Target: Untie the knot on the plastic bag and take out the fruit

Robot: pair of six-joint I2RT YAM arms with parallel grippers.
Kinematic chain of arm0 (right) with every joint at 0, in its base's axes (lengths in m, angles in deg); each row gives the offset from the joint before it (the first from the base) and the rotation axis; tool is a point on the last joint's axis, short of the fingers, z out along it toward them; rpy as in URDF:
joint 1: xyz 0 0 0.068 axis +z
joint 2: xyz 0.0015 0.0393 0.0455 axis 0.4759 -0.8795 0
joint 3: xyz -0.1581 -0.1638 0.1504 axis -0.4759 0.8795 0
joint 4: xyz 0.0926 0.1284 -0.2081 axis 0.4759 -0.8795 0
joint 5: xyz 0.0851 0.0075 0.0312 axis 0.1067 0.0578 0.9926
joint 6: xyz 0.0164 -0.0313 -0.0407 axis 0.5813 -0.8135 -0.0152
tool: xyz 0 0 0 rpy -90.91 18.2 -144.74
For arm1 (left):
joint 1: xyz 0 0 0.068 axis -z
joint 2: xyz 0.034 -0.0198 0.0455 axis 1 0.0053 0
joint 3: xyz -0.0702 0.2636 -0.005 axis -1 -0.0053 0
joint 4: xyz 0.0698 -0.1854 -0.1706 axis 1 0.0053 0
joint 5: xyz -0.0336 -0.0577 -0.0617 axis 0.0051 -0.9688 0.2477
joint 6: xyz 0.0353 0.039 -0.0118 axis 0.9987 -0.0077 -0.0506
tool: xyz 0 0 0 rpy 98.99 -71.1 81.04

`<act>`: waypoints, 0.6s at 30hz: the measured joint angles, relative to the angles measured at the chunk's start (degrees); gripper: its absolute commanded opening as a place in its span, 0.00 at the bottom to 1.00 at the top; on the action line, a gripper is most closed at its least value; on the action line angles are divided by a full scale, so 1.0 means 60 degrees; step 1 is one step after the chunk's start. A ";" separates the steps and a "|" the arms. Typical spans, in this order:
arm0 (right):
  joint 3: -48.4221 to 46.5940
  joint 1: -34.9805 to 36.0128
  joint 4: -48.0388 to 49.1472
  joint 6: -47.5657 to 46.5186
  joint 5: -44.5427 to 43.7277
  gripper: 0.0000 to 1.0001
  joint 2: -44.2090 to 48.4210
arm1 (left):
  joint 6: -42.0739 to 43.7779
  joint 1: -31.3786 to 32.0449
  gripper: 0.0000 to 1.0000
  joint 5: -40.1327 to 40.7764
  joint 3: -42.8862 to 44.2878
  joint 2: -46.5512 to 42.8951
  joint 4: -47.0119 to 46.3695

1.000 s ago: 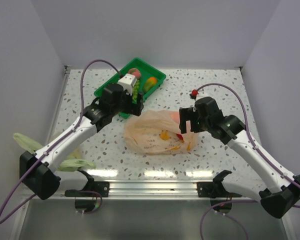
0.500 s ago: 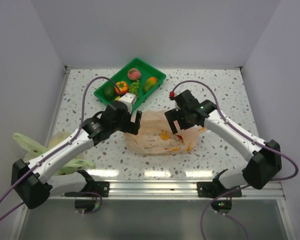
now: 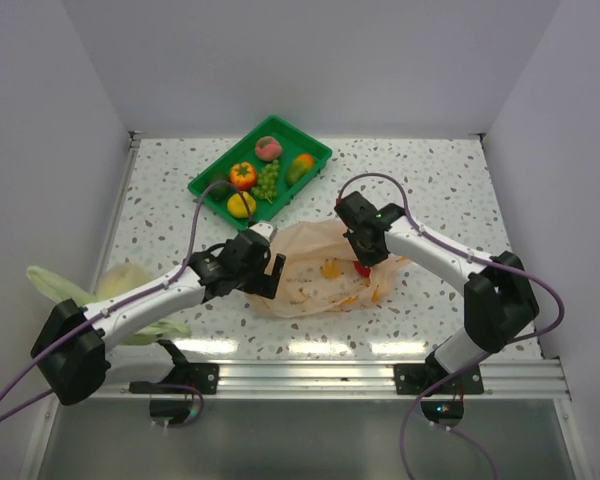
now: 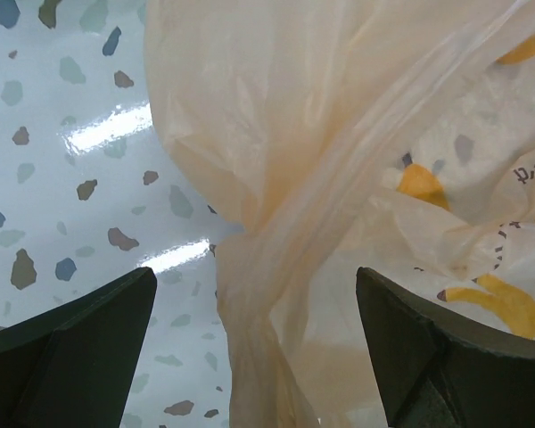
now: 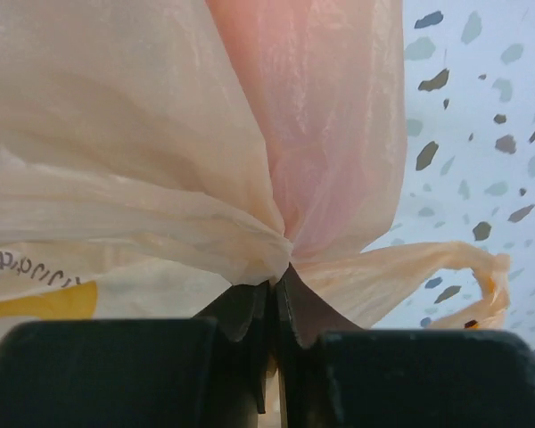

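**Item: pale orange bag, knot-opening step in hand**

- **Right tool** [image 5: 275, 287]: clenched. Its jaws are pressed together on the knot [image 5: 283, 253], the point where the folds of the plastic bag [image 3: 315, 272] gather. A thin looped tail of film [image 5: 481, 272] trails off to this tool's right over the speckled worktop [image 3: 430, 180].
- **Left tool** [image 4: 256, 278]: released, jaws wide apart. It sits at the far end of the bag from the right tool. A bunched ridge of film runs between its fingers [image 4: 80, 343]; whether the film touches either one, I cannot tell.
- **The fruit** [image 3: 244, 176]: several pieces lie in the green tray [image 3: 290, 128], beyond the left tool and apart from the bag. A pink mass [image 5: 330, 116] shows through the film just ahead of the right tool, probably a piece inside the bag.
- **Yellow-green bag** [image 3: 130, 285]: behind the left tool, beside its arm, not involved.
- **Step, as judged**: untying. The knot is gripped but not loosened, and the bag is closed.
- **Next move, as judged**:
  - The left tool closes on the ridge between its jaws to anchor the bag.
  - The right tool then draws the knot away from it, slowly.
  - The film looks thin enough to stretch or slip, so regripping on the tail may be needed.
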 measured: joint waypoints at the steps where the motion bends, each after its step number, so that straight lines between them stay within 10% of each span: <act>1: 0.0000 0.0000 0.0033 -0.0022 -0.0029 0.00 0.0018 | -0.0080 0.0004 0.97 0.0011 -0.0062 0.0160 -0.0066; 6: -0.0357 0.0189 -0.0146 -0.0062 0.0189 0.00 0.0361 | -0.0357 0.0004 0.76 0.0047 -0.0186 0.1104 -0.1056; 13: -0.1938 0.2608 -0.0248 0.0204 0.0138 0.00 0.0841 | -0.0546 0.0000 0.22 0.0004 -0.0055 0.2594 -0.2269; 18: -0.1916 0.3559 -0.0197 0.0663 0.0124 0.00 0.0619 | -0.0572 0.0004 0.16 -0.0033 0.0055 0.2885 -0.2637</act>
